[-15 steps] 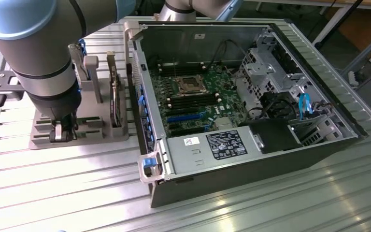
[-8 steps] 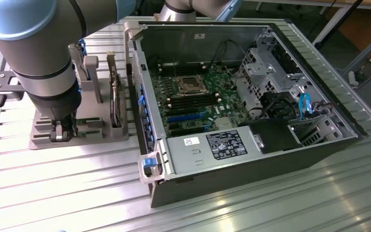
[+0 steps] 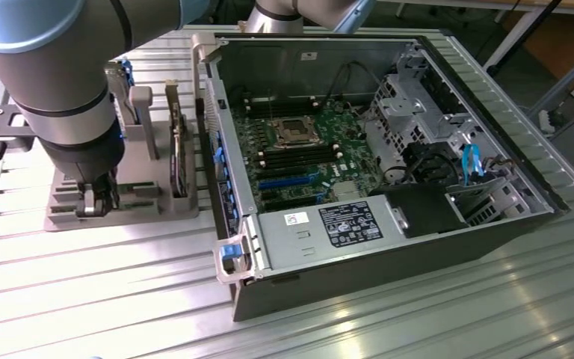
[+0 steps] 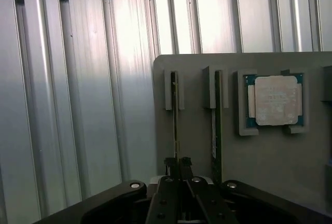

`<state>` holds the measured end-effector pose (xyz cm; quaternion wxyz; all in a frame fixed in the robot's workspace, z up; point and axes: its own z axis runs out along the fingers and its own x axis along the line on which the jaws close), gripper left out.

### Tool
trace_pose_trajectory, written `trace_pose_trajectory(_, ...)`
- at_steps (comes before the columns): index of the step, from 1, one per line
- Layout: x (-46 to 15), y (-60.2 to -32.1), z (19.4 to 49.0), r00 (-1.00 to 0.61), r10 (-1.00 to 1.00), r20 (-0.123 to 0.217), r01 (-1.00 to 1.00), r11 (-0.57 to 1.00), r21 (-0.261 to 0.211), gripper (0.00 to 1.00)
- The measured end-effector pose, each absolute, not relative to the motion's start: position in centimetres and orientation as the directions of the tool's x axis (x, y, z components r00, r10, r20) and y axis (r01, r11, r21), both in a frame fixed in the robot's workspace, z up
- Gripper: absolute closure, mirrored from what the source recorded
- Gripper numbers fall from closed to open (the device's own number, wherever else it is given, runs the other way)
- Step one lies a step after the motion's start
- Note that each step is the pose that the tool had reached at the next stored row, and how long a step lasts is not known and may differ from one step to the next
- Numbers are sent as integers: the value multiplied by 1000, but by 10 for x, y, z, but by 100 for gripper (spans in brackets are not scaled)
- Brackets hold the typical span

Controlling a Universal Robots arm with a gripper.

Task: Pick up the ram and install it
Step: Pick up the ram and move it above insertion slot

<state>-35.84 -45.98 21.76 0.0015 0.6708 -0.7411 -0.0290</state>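
Pinching the ram (image 4: 175, 111) is what my claw (image 4: 177, 162) does right now. My two fingers (image 4: 168, 175) are nearly all the way together. One finger is on each flat side of the thin green strip, and the strip is squeezed between them. I see the ram from its thin edge, so it looks like a long line. It stands on edge in its slot in the gray holder (image 4: 270, 162). Its far end is tucked into a small gray bracket.

A second stick (image 4: 217, 125) that looks just like the ram stands in the next slot, just beside it. My claw does not touch that one. Past the second stick, a square silver chip (image 4: 275, 99) lies flat in its own little frame on the holder. The holder sits on a shiny metal table (image 4: 93, 89) made of long ribs.

From the exterior view, my big gray arm comes down on the exterior view's left. My claw (image 3: 96, 202) is low on the holder (image 3: 158, 206). A big dark card (image 3: 177, 146) stands in the holder too, between my claw and the computer case (image 3: 297, 284). The case lies open on the table (image 3: 98, 284), on the exterior view's right of the holder. Inside it I see a green board (image 3: 317, 161) with a square socket (image 3: 292, 133).
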Motion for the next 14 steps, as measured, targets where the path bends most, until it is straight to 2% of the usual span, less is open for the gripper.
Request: trace_pose_trajectory(14, -358, -460, 264, -100, -994, -37, -994, 98, 45, 89)
